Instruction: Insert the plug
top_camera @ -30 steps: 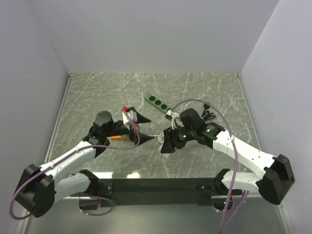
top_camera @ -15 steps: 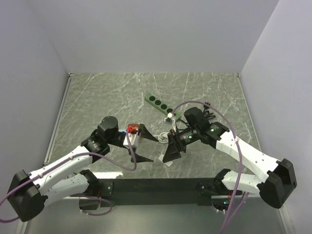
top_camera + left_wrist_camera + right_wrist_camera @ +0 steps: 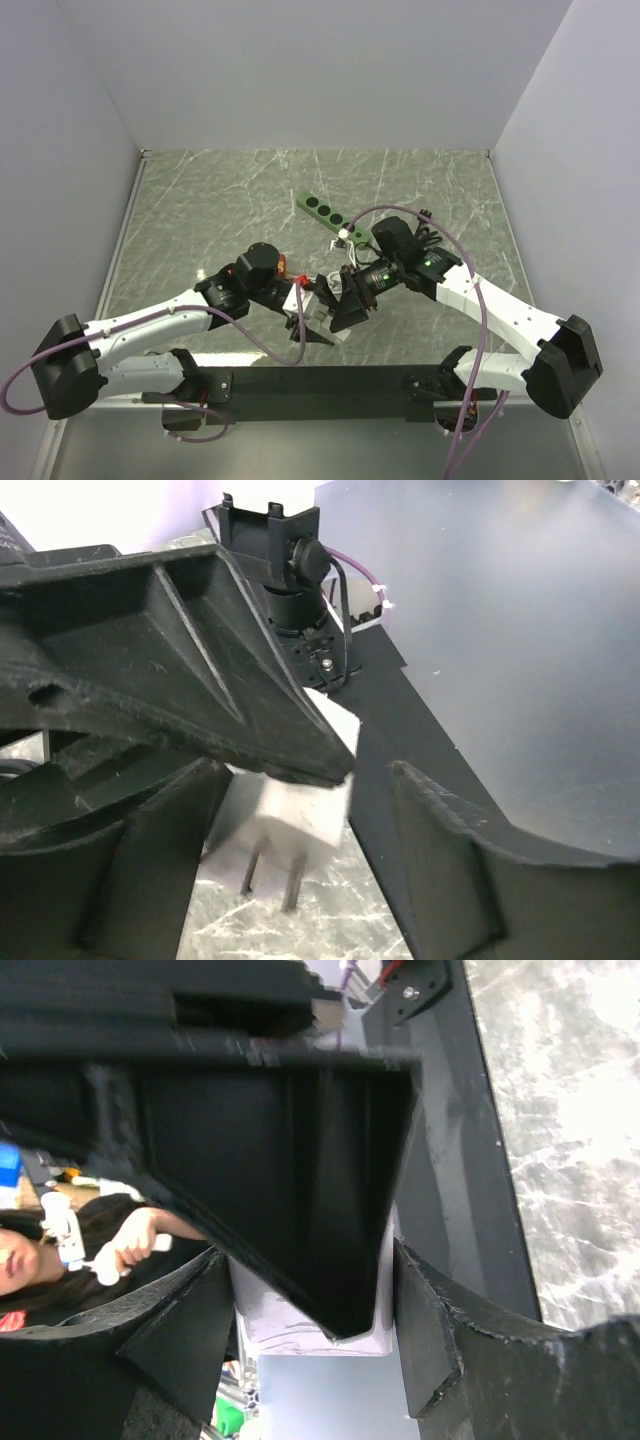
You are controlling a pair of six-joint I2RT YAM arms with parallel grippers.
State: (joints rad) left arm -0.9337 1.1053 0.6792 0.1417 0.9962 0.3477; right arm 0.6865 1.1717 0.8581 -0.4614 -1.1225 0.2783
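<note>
The white two-prong plug (image 3: 285, 820) is held above the table, prongs pointing sideways toward my left gripper. My right gripper (image 3: 312, 1260) is shut on it, and its white body (image 3: 300, 1338) touches both right fingers. My left gripper (image 3: 300, 790) is open with its jaws on either side of the plug; there is a gap to the left gripper's right finger (image 3: 440, 850). In the top view both grippers meet near the table's front centre, the left (image 3: 308, 315) against the right (image 3: 338, 308). The green power strip (image 3: 325, 212) lies behind them on the table, its sockets facing up.
A white cable (image 3: 345, 236) coils by the near end of the strip. The black base rail (image 3: 320, 380) runs along the front edge. White walls enclose the marble table (image 3: 200, 210) on the left, right and back.
My left arm has swung right and forward, bringing its open jaws around the plug. My right gripper has risen slightly with the plug in it.
</note>
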